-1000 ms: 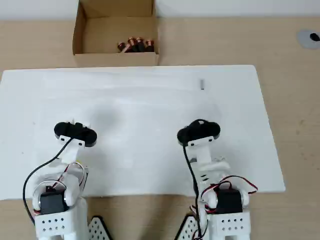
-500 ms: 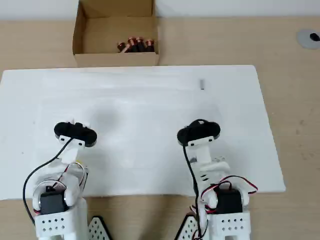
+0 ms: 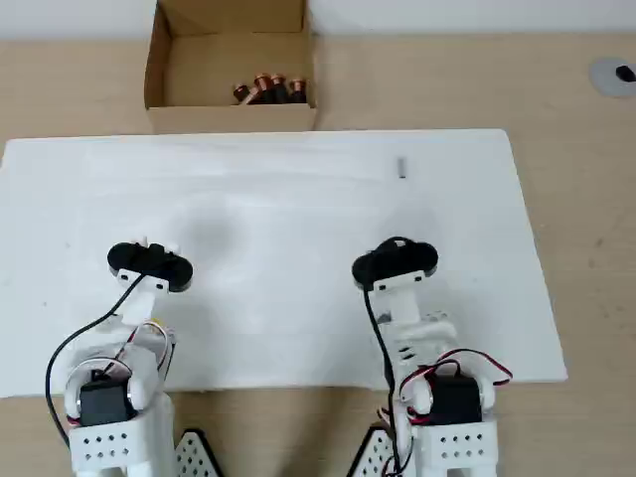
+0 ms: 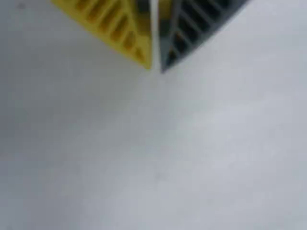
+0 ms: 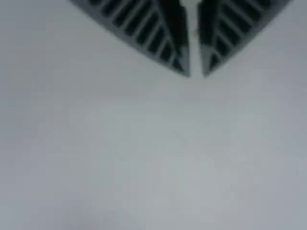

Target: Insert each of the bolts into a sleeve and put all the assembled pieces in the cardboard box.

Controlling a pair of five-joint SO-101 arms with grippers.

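Observation:
The cardboard box stands at the back left of the table, with several copper-coloured assembled pieces lying at its front right corner. Both arms are folded back near the table's front edge. My left gripper points down close over the white mat, shut with nothing in it; one finger is yellow, the other grey. My right gripper hangs the same way over the mat, shut and empty, its two dark fingers almost touching. From above, the left arm's head and the right arm's head hide the fingers.
A small grey piece lies on the mat toward its far right. A grey round fitting sits in the wooden table at the far right. The arm bases stand at the front edge.

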